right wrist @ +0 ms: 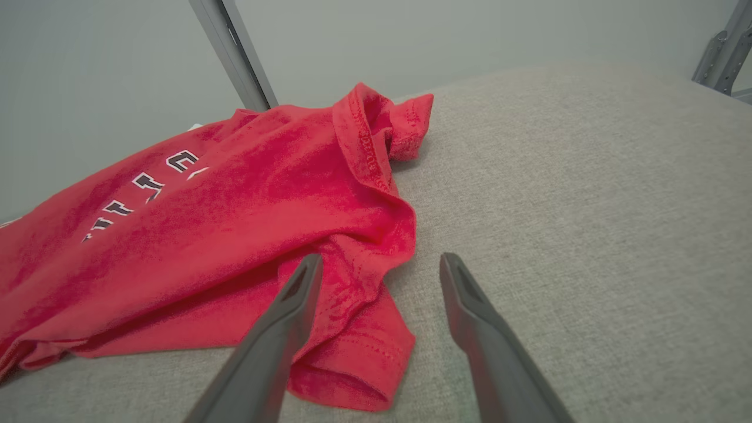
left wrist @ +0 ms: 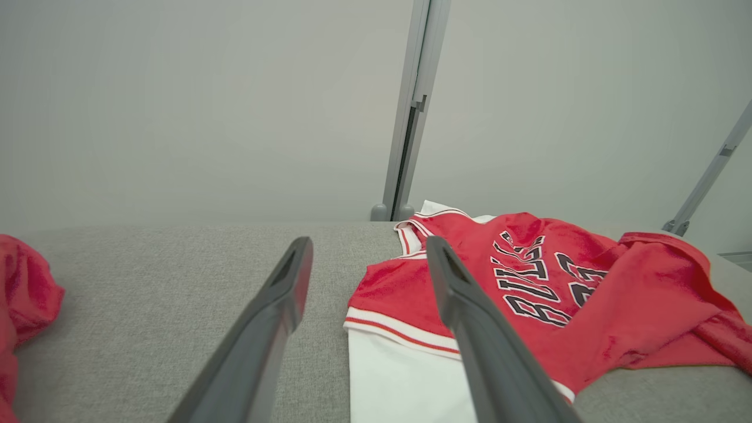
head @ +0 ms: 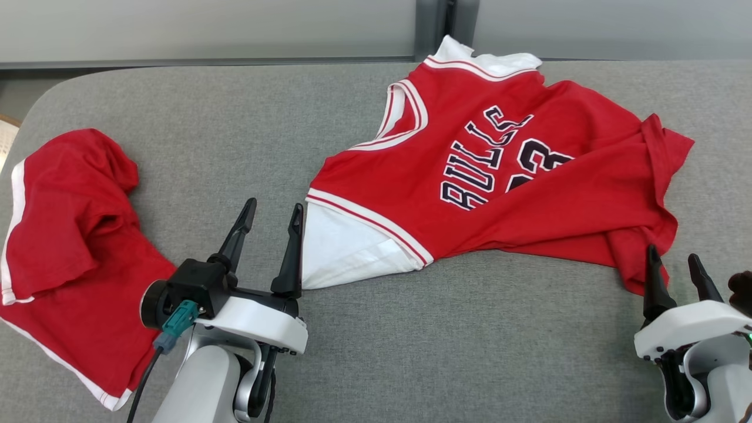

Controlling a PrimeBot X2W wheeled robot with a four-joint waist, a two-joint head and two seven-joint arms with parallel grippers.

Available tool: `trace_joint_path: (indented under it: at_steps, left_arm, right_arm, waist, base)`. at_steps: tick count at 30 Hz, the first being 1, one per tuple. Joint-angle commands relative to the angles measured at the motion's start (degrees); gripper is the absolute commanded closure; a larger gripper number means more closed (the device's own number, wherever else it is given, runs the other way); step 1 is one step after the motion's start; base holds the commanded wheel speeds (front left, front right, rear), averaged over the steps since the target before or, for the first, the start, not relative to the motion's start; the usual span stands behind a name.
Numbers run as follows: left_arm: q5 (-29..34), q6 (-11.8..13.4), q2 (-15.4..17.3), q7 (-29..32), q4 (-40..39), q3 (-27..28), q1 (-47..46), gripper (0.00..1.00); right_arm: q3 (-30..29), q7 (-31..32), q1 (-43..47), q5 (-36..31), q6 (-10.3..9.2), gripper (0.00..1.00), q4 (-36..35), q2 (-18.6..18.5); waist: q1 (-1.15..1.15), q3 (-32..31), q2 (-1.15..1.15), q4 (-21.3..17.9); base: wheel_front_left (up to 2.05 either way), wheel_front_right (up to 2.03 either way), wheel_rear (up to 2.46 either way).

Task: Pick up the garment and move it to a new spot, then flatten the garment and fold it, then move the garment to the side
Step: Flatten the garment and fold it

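Observation:
The garment [head: 499, 194] is a red jersey with white trim and dark lettering, lying rumpled across the right half of the grey table [head: 235, 117]. Its white sleeve [head: 341, 247] points toward me. My left gripper [head: 275, 205] stands open just left of that sleeve, its right finger at the sleeve's edge, nothing held. In the left wrist view the gripper [left wrist: 369, 244] has the jersey [left wrist: 529, 282] behind its right finger. At the jersey's near right corner my right gripper [head: 672, 254] is open; its wrist view shows the gripper [right wrist: 382, 258] with the left finger over the red hem [right wrist: 352, 352].
A second red piece of clothing with white edging [head: 64, 235] lies bunched at the table's left end, also seen as a red heap [left wrist: 23, 294] at the left. A grey metal post [head: 435, 23] and pale wall stand behind the table. Bare cloth lies between the two red pieces.

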Motion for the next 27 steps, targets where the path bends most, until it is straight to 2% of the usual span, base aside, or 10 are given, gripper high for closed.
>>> trace_joint_path:
  at_steps: [1, 7, 15, 16, 17, 18, 19, 21, 27]
  left_arm:
    - [-0.3, -0.2, 0.2, 0.0, -0.3, -0.2, 0.0, 0.00]
    - [-0.4, -0.2, 0.2, 0.0, -0.1, -0.5, -0.9, 0.00]
    - [-0.5, -0.1, 0.2, 0.0, -0.2, -0.3, -0.8, 0.00]
    - [-0.5, -0.1, 0.2, 0.0, -0.2, -0.3, -0.9, 0.00]
    - [-0.5, 0.0, 0.2, 0.0, -0.1, -0.3, -0.9, 0.00]
    - [-0.5, -0.1, 0.2, 0.0, 0.0, -0.4, -1.0, 0.00]
    - [-0.5, -0.1, 0.2, 0.0, 0.0, -0.4, -1.0, 0.00]
    - [-0.5, -0.1, 0.2, 0.0, 0.1, -0.4, -1.1, 0.00]
    - [-0.6, -0.2, 0.2, 0.0, 0.5, -0.2, -1.1, 0.00]
  right_arm:
    - [0.0, 0.8, -1.0, 0.6, -0.02, 0.00, 0.5, -0.4]
    - [1.2, 3.0, -2.4, 2.9, -0.02, 0.00, 2.0, -1.1]
    - [2.5, 2.9, -3.0, 5.1, -0.02, 0.01, 2.8, -1.3]
    - [2.7, 3.0, -3.1, 5.3, -0.02, 0.36, 2.9, -1.4]
    - [2.9, 2.9, -3.2, 5.6, -0.02, 0.60, 2.8, -1.5]
    - [3.2, 2.8, -3.3, 5.9, -0.02, 0.73, 2.8, -1.6]
    - [3.2, 2.8, -3.3, 5.9, -0.02, 0.73, 2.8, -1.6]
    - [3.5, 2.6, -3.4, 6.4, -0.02, 1.00, 2.7, -1.8]
    - [3.8, 1.0, -2.5, 6.7, -0.02, 1.00, 1.8, -2.6]
  waist:
    - [0.00, 0.6, 0.00, 0.6]
    - [0.00, 1.7, 0.00, 1.7]
    - [0.00, 2.2, 0.00, 1.8]
    - [0.00, 2.2, 0.00, 1.7]
    - [0.00, 2.3, 0.00, 1.7]
    - [0.00, 2.3, 0.00, 1.6]
    - [0.00, 2.3, 0.00, 1.6]
    - [0.00, 2.3, 0.00, 1.5]
    - [0.00, 2.1, 0.00, 1.0]
  base:
    - [0.00, 0.00, 0.00]
    - [0.00, 0.00, 0.00]
    - [0.00, 0.00, 0.00]
    - [0.00, 0.00, 0.00]
    - [0.00, 0.00, 0.00]
    - [0.00, 0.00, 0.00]
    - [0.00, 0.00, 0.00]
    - [0.00, 0.00, 0.00]
    - [0.00, 0.00, 0.00]
